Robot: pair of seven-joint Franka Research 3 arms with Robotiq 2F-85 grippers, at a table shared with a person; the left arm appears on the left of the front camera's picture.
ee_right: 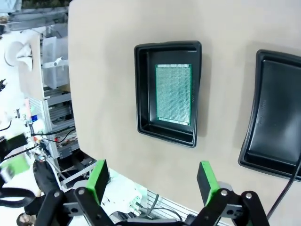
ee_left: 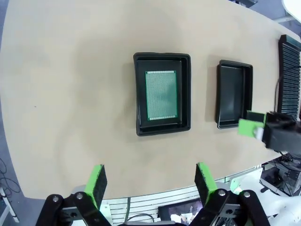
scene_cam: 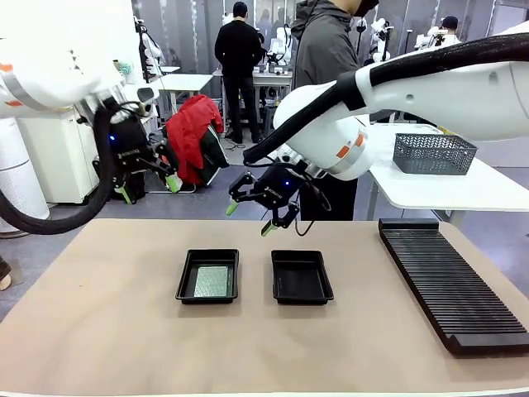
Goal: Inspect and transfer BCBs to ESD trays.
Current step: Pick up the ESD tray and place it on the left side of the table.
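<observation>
Two black ESD trays sit side by side on the tan table. The left tray (scene_cam: 207, 275) (ee_left: 162, 93) (ee_right: 169, 92) holds one pale green BCB (scene_cam: 212, 281) (ee_left: 161, 95) (ee_right: 173, 93) lying flat. The right tray (scene_cam: 302, 276) (ee_left: 233, 93) (ee_right: 274, 113) holds nothing. My left gripper (scene_cam: 150, 188) (ee_left: 149, 181) hangs open, high above the table's far left edge. My right gripper (scene_cam: 248, 219) (ee_right: 153, 178) hangs open in the air beyond the trays, between them. Neither gripper holds anything.
A long black ribbed rack (scene_cam: 450, 277) (ee_left: 289, 75) lies along the table's right side. A person in a grey hoodie (scene_cam: 326, 50) stands at the far side behind my right arm. A white side table with a grey mesh basket (scene_cam: 433, 153) stands at the far right.
</observation>
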